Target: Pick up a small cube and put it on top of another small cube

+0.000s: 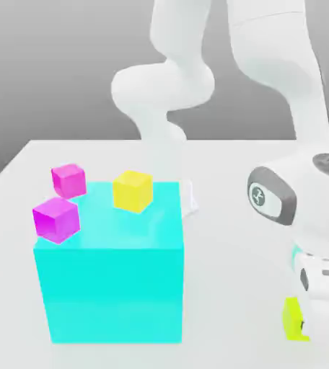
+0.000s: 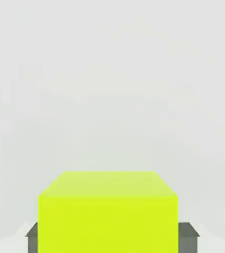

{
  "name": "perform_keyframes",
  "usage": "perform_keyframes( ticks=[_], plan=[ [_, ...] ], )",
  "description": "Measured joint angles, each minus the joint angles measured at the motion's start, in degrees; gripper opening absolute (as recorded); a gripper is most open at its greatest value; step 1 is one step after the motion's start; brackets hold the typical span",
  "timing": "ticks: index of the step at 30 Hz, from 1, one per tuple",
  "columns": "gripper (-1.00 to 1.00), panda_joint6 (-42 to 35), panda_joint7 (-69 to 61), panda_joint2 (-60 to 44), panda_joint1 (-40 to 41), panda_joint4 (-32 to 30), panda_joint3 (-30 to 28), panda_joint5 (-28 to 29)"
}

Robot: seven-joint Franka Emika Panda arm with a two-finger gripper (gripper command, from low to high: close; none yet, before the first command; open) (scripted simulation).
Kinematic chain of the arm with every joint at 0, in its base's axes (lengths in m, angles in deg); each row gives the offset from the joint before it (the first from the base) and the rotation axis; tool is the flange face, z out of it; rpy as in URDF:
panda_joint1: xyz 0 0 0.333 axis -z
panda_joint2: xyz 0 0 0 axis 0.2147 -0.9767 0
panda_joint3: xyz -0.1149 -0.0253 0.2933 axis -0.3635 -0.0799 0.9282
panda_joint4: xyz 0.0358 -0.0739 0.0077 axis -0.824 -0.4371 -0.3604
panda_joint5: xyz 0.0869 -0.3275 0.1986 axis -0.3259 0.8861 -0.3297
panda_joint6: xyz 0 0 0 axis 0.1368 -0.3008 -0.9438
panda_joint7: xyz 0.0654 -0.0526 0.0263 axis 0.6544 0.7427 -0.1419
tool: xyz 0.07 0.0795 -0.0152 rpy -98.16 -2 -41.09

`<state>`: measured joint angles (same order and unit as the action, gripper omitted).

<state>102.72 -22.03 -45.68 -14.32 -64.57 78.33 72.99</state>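
The small lime cube [image 1: 293, 318] rests on the white table at the exterior view's lower right, half covered by my hand. My gripper [image 1: 306, 323] is down around it. In the hand view the lime cube [image 2: 107, 213] sits between the two grey fingertips [image 2: 187, 237], which press on its sides, so the gripper is shut on it. The small magenta-violet cube [image 1: 55, 218] is at the exterior view's left, at the left edge of the big cyan cube's top. Whether it rests on the cyan cube or beside it I cannot tell.
The big cyan cube [image 1: 113, 292] stands left of centre. A pinker magenta small cube [image 1: 68, 180] and a yellow small cube [image 1: 132, 190] show at its far top edge. The arm's white base [image 1: 164, 94] rises at the back.
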Motion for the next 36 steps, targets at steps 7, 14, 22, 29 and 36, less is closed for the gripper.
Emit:
perform_keyframes(
  ticks=[7,14,22,29,36],
  plan=[
    [-1.0,-6.6,-1.1,8.3,0.8,-1.4,1.2,-1.8],
    [-1.0,-18.1,6.4,19.9,9.8,2.4,-3.7,-9.5],
    [-1.0,-33.5,23.3,33.6,22.8,4.8,-9.7,-9.2],
    [-1.0,-45.4,39.3,43.6,34.6,3.8,-14.3,-2.1],
    [1.0,-37.1,40.7,40.2,36.3,-2.6,-14.9,-0.3]
  ],
)
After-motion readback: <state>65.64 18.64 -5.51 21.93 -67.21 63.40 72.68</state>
